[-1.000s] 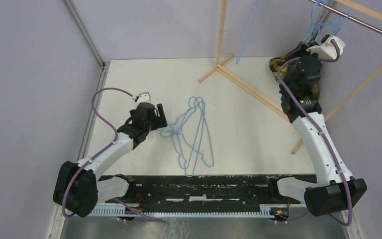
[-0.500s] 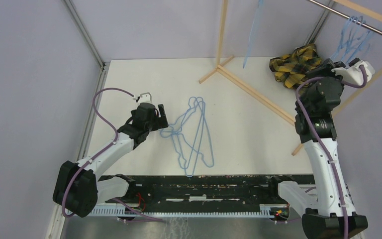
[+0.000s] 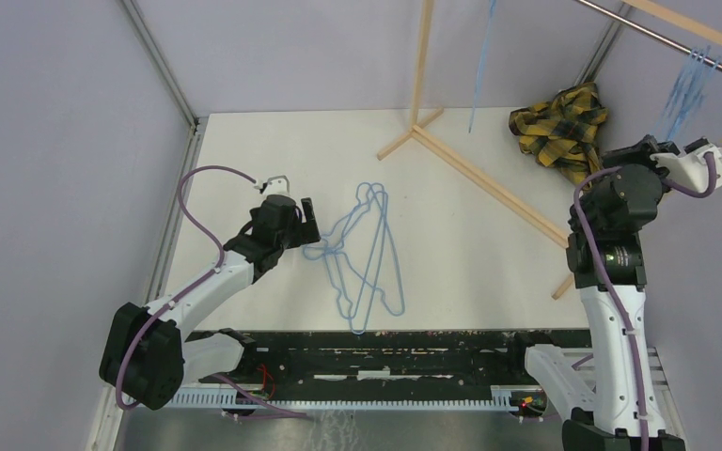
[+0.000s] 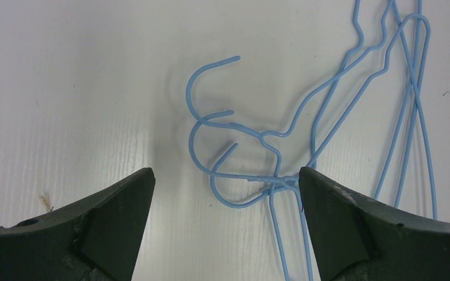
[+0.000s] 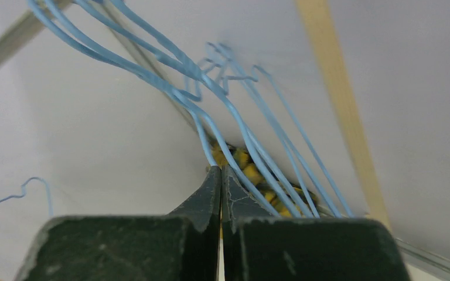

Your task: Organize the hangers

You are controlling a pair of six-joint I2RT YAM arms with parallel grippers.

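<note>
Three hooks of loose hangers [image 4: 263,136] lie tangled on table [image 3: 244,150], just ahead of left claw [image 4: 225,181], fingers wide apart, holding nothing. Left wrist view and top view both show us that knot. Right claw [image 5: 221,170] pressed shut; we think it pinches wire of hung hangers [image 3: 688,89], hard to tell. Top view: that bunch slid right along rail [image 3: 677,45] since one second ago. Hung lot getting tidied; table heap waits.

I get bright, even light on the flat white tabletop [image 3: 244,132], with faint shadows. My left wrist view shows a soft glare band beside the sharp, thin light-blue wire hangers [image 4: 262,136]; the right wrist view is dimmer and blurred up close.
</note>
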